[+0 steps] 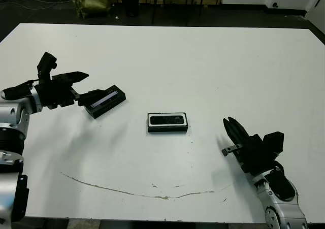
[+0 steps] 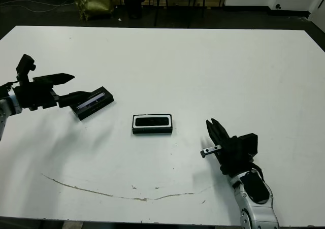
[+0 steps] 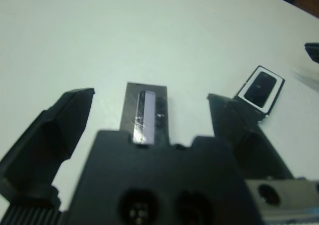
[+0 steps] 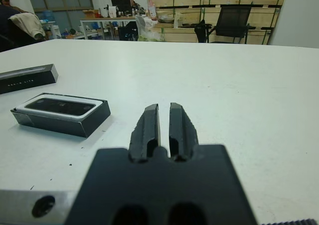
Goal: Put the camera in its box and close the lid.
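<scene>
White table (image 1: 203, 61) held everything. Nearest, the right gripper (image 1: 234, 132) rested with fingers pressed together, empty. Mid-table sat the box (image 1: 168, 122), long axis left-right, the camera (image 1: 167, 119) lying inside. Farther left, the left gripper (image 1: 84, 87) spread wide around the lid (image 1: 105, 100), angled diagonally; its wrist view showed the lid's pale strip lengthwise, grip uncertain.

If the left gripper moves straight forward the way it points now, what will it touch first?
Most likely the lid: it lies directly ahead between the open fingers of the left gripper, though how high the gripper sits above the lid is unclear.

White table (image 1: 203, 61) (scuffed near front edge).
</scene>
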Controlling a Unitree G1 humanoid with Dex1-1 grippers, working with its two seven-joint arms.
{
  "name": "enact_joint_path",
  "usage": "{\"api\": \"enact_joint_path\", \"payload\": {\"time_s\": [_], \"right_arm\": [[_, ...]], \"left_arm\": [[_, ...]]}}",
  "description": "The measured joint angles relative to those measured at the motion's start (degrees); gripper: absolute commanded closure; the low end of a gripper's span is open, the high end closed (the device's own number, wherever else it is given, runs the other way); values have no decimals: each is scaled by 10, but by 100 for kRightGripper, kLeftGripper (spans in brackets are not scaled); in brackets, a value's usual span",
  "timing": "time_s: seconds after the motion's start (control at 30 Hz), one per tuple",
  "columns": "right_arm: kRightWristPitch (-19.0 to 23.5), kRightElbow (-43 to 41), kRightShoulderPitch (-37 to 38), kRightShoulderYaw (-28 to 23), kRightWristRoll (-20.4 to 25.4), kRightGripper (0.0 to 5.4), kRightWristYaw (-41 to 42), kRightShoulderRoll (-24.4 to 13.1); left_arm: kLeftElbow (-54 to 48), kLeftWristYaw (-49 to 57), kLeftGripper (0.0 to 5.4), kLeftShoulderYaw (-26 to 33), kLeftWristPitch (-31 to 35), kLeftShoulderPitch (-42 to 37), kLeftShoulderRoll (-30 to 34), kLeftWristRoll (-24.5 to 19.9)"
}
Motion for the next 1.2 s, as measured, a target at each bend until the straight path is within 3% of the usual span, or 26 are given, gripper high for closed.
{"api": "enact_joint_path", "payload": {"time_s": [0.47, 0.8, 1.2], "right_arm": [[0, 5, 1, 0, 1, 540, 0, 0], [-19, 24, 0, -3, 8, 540, 14, 0], [2, 6, 5, -3, 13, 540, 8, -1]], "left_arm": [[10, 19, 1, -17, 9, -13, -3, 30], [24, 63, 1, -38, -88, -12, -7, 83], [61, 61, 1, -40, -101, -14, -20, 92]]}}
